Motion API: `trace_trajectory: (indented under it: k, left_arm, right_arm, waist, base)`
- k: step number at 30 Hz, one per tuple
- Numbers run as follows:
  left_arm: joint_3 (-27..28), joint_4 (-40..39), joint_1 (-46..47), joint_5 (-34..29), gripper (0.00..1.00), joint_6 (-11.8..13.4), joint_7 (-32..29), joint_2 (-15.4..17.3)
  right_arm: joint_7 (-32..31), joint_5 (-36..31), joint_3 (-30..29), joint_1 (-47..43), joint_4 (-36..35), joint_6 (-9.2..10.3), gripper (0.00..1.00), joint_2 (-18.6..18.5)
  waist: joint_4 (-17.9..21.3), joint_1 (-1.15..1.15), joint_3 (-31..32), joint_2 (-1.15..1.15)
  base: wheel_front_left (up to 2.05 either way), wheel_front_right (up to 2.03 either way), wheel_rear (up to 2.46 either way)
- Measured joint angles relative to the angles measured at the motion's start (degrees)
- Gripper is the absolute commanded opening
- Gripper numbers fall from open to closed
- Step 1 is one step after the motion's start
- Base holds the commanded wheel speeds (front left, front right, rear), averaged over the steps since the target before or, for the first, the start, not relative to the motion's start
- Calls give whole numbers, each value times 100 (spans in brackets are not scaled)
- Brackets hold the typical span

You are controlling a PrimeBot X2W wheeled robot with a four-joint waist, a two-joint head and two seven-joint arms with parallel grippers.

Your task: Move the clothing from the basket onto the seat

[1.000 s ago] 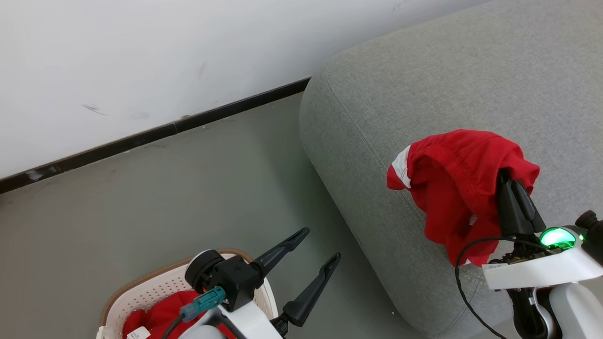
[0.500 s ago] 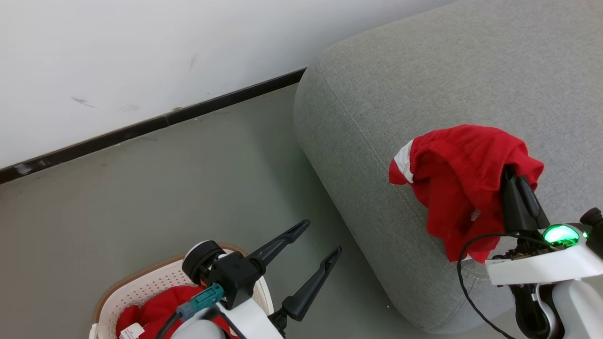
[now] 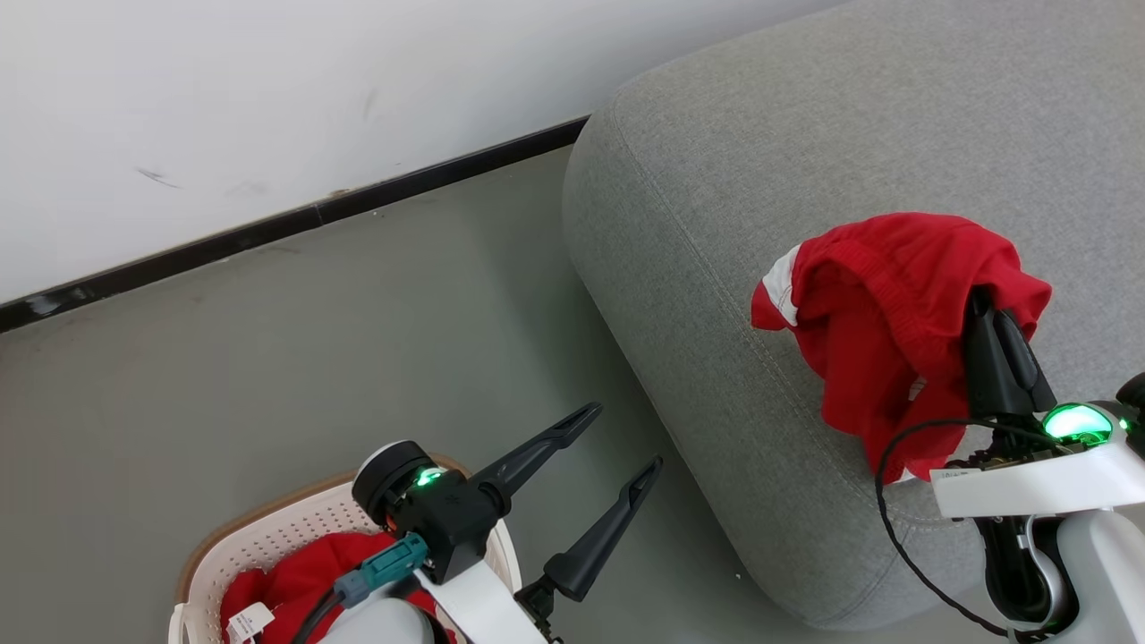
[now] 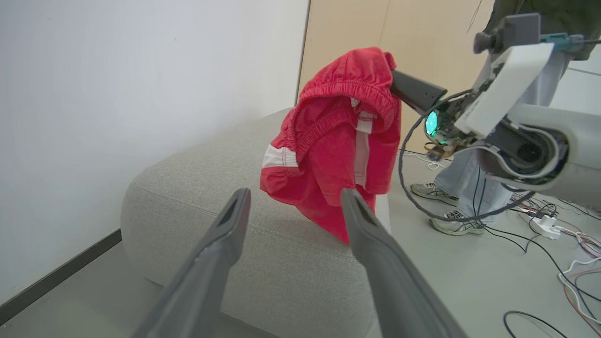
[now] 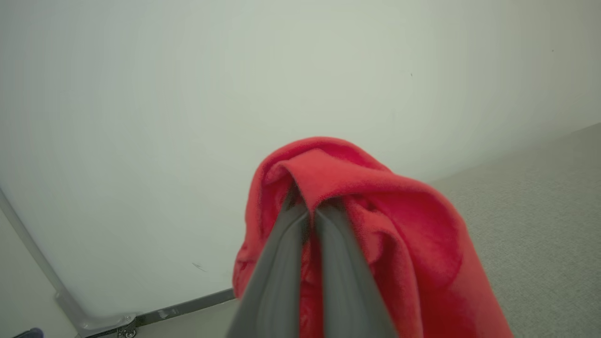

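Right pincer (image 5: 309, 212) clamped on clothing (image 3: 881, 304) over seat (image 3: 805, 152), 3 o'clock edge; left pincer (image 3: 626, 436) apart. Release now and you likely drop it on the seat.

Soft, matt red jersey clothing (image 3: 886, 313) is draping over the right gripper's (image 5: 310, 213) smooth dark plastic fingers (image 5: 338, 263), above the coarse-woven grey fabric seat (image 3: 805, 134), while beneath the left gripper (image 3: 625, 436) a cream perforated plastic basket (image 3: 295, 537) is looking smooth.
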State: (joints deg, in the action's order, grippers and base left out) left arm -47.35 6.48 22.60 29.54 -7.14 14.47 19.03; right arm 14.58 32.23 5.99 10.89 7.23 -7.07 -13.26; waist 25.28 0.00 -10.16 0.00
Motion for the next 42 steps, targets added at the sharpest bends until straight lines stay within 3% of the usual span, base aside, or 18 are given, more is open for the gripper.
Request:
trace_trajectory:
  k: [42]
  left_arm:
    - [-453, -172, 383, -47, 100, 0, 0, 147]
  right_arm:
    - [1, 296, -727, 1656, 1289, 0, 0, -650]
  waist:
    - [-244, 0, -589, 0]
  base:
    - [0, 0, 0]
